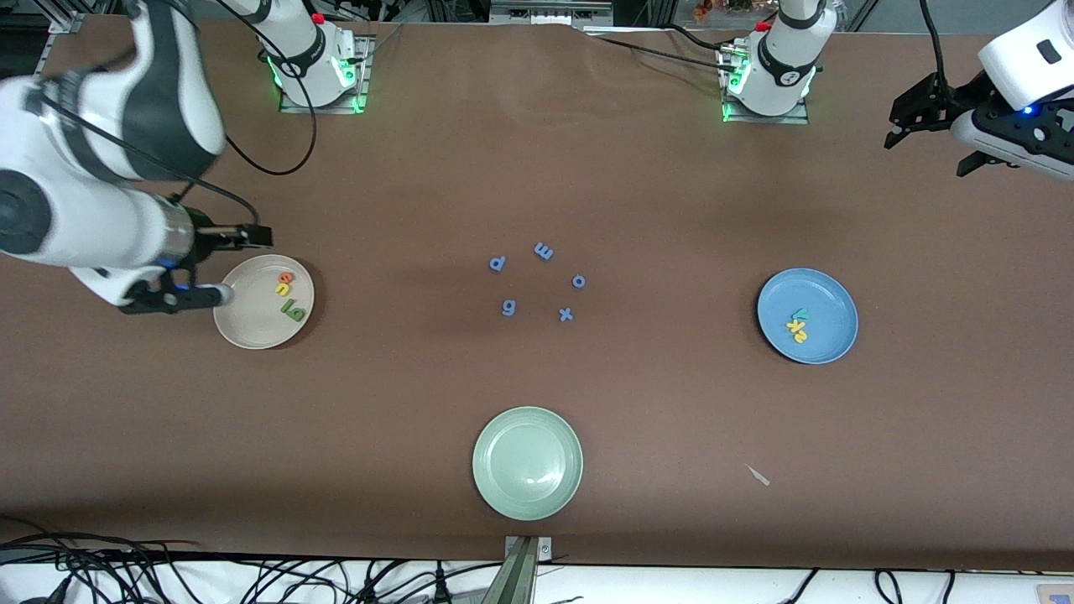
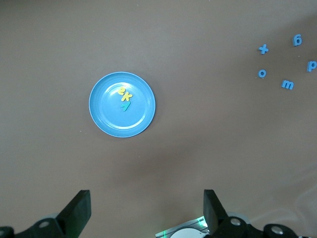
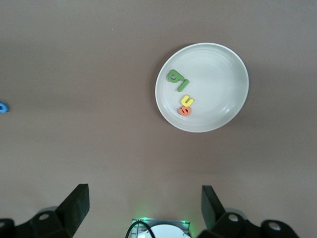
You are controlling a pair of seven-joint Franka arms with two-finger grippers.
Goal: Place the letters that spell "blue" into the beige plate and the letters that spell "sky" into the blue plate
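Brown table (image 1: 537, 168); left hand (image 1: 910, 117), right hand (image 1: 220, 267) raised, fingers spread, empty.

three plates, twelve foam letters

beige plate (image 1: 252, 323) holds four letters (image 1: 289, 295), blue plate (image 1: 826, 294) three letters (image 1: 797, 325), one pale green plate (image 1: 527, 463), five periwinkle letters (image 1: 541, 283).

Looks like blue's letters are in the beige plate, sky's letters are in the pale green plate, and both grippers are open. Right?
Not quite. The pale green plate holds nothing; sky's letters lie in the blue plate, as the left wrist view shows. Blue's letters are in the beige plate, and the left gripper and right gripper are open.
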